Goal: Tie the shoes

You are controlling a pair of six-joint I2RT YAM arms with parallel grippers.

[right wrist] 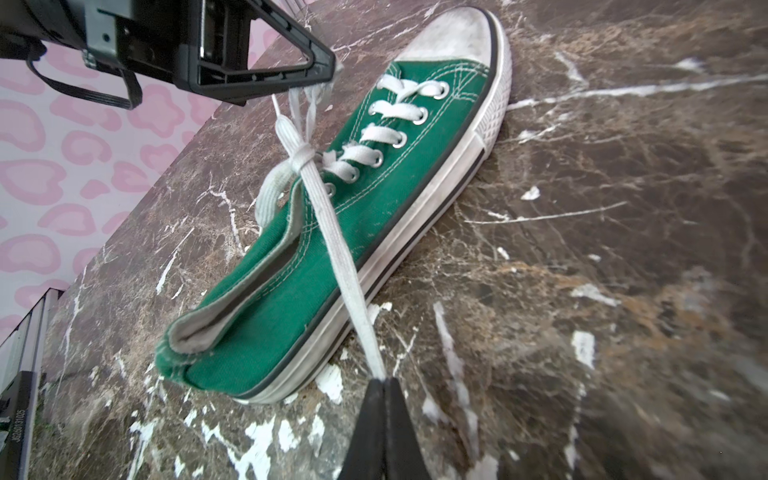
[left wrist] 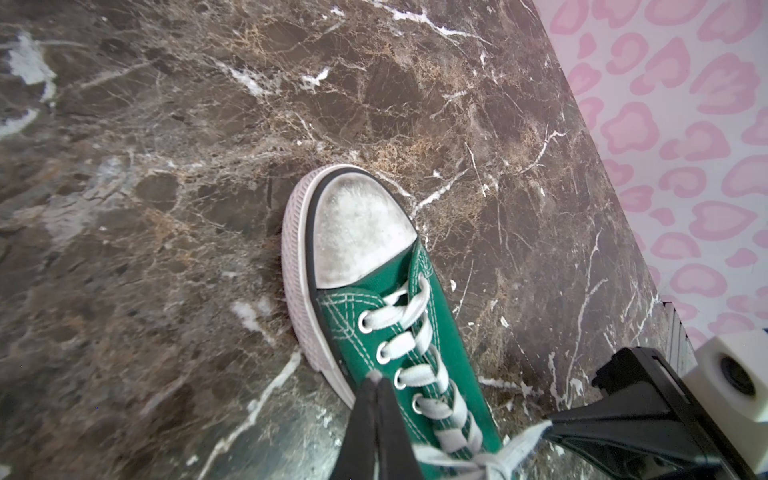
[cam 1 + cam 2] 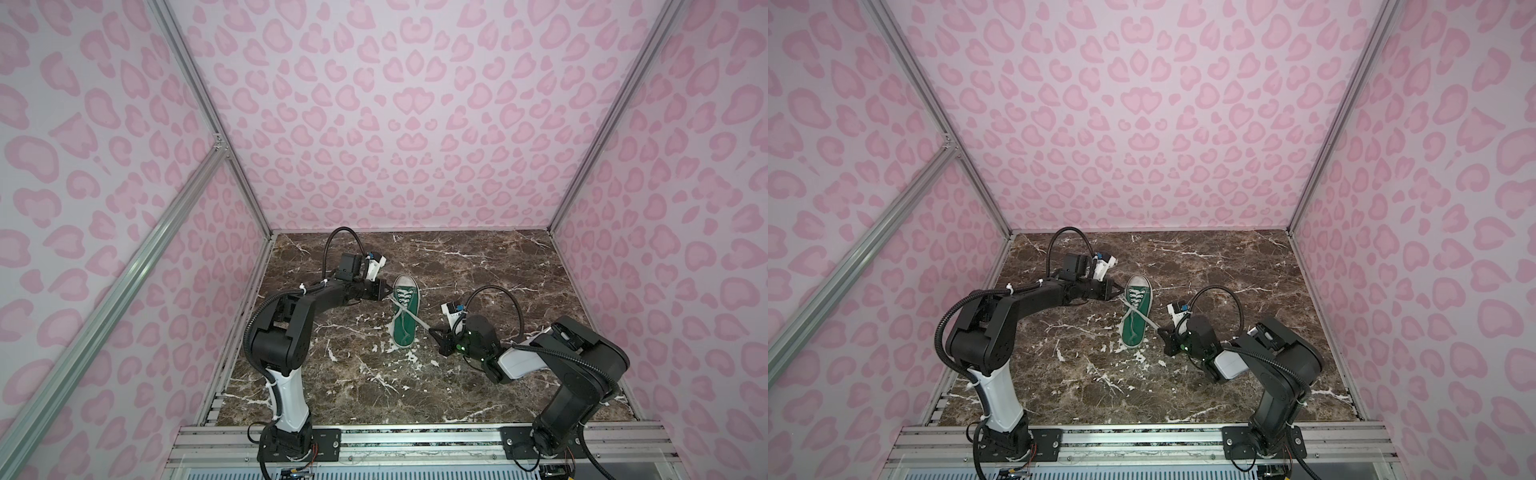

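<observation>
The green sneaker (image 3: 405,318) lies on the worktop (image 3: 511,266), between both pincers. The left pincer (image 3: 389,292) is pressed together on one white lace (image 1: 309,99). The right pincer (image 3: 431,331) pinches the other lace (image 1: 336,249), which runs taut across the sole edge. Bare worktop lies behind each pincer.

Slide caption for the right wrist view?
Right gripper shut on a taut white lace running from the knot on the green sneaker; left gripper holds the strands opposite.
</observation>
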